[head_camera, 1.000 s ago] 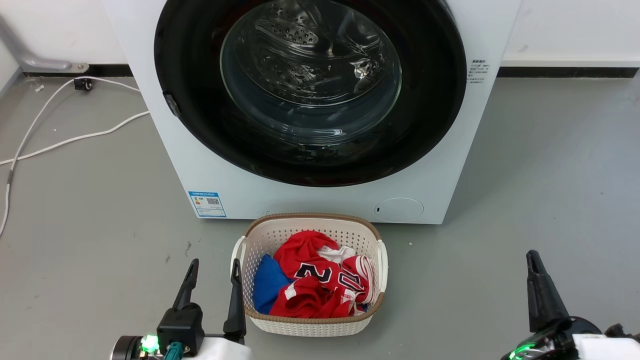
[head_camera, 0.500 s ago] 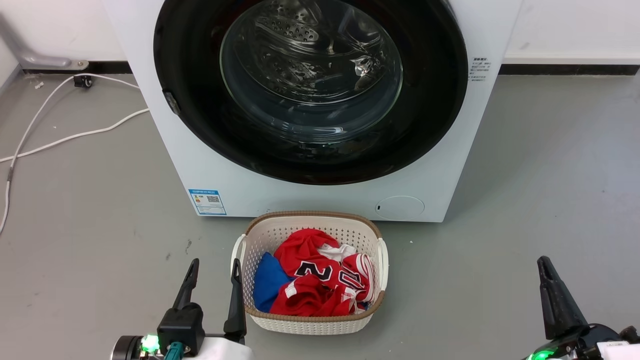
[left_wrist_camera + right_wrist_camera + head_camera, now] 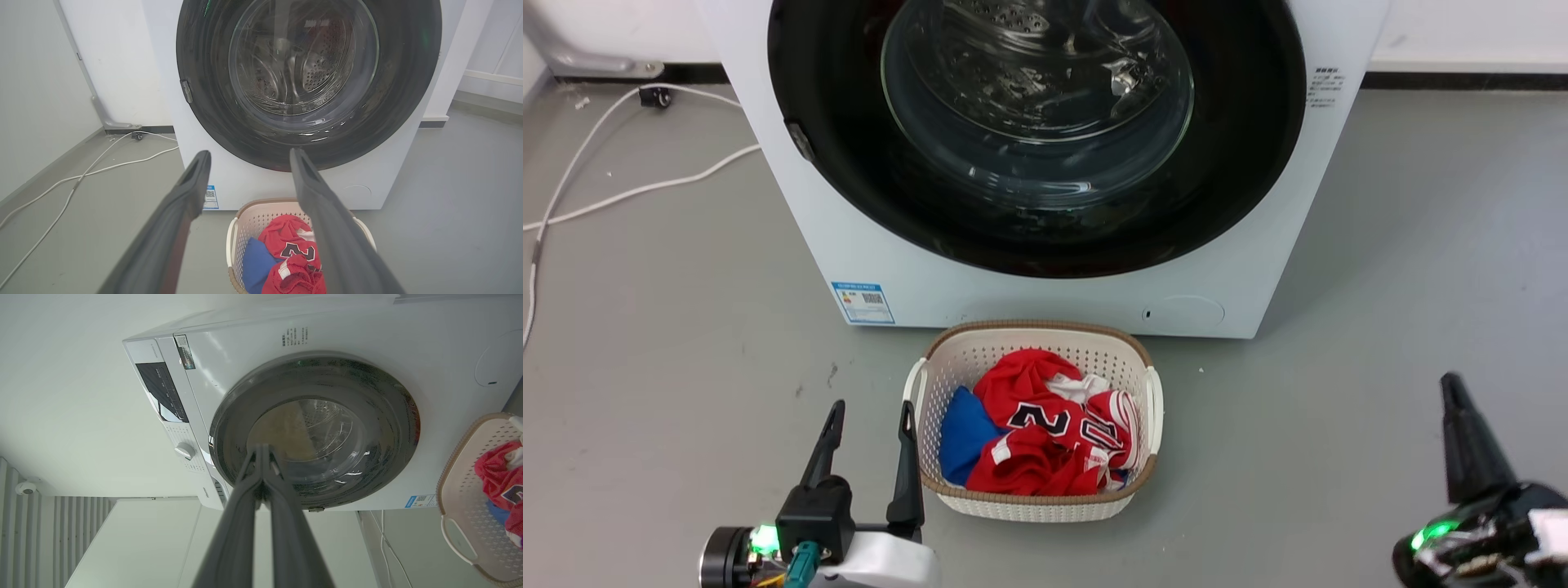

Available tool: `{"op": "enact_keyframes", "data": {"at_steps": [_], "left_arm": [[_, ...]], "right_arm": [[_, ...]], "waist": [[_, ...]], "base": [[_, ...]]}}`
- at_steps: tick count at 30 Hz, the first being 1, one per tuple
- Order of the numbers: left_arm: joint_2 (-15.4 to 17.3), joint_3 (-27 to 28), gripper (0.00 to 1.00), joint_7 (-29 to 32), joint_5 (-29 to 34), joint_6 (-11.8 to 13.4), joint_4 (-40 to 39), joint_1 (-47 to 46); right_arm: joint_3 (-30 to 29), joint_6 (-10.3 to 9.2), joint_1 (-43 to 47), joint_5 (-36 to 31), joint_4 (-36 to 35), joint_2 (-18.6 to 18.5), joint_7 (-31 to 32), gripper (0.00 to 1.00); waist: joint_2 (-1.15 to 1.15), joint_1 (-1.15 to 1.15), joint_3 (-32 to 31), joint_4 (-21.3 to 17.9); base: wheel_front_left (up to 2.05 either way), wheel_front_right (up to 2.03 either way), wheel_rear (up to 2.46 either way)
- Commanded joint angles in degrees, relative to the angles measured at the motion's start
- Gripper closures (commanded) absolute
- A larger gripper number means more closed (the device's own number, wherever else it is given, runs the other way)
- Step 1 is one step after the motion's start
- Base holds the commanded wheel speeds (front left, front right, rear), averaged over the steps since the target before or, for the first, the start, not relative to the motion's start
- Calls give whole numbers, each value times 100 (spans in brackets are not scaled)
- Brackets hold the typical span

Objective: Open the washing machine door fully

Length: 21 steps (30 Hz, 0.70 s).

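The washing machine door (image 3: 1241, 163) is a glossy black disc with a clear glass bowl (image 3: 1037, 90) at its centre, and it lies flat against the white machine front. A small latch tab (image 3: 800, 140) sits on its left rim. My left gripper (image 3: 870, 418) hovers open and empty over the floor, left of the basket and well short of the door. In the left wrist view the left gripper (image 3: 249, 155) points at the door (image 3: 204, 81). My right gripper (image 3: 1451, 388) is shut on nothing at the lower right. The right wrist view, rolled sideways, has the right gripper (image 3: 261, 449) aimed towards the door (image 3: 388, 416).
A white laundry basket (image 3: 1033, 508) with red and blue clothes stands on the grey floor just before the machine, between my grippers. White cables (image 3: 645, 189) trail across the floor at the left. A small round service flap (image 3: 1183, 312) is at the machine's lower right.
The whole head picture has shifted, so the camera moved. Against the basket, my right gripper has drifted further right. The door and left gripper have not moved.
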Motion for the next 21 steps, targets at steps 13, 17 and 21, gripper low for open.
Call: {"op": "enact_keyframes", "data": {"at_steps": [13, 17, 21], "left_arm": [[-9, 79, 0, -16, 153, -107, -256, -805], [-9, 110, 0, -16, 192, -157, -323, -1041], [-8, 101, 0, -16, 207, -192, -384, -1354]], "right_arm": [[-1017, 1, -2513, -47, 1306, -790, 602, 100], [-1056, 1, -3164, -88, 1581, -1039, 718, 100], [-992, 1, -4041, -16, 1917, -1292, 955, 100]], "waist": [[0, 0, 1187, 43], [0, 0, 1546, 68], [0, 0, 1946, 142]], "base": [[0, 0, 0], [0, 0, 0], [0, 0, 0]]}}
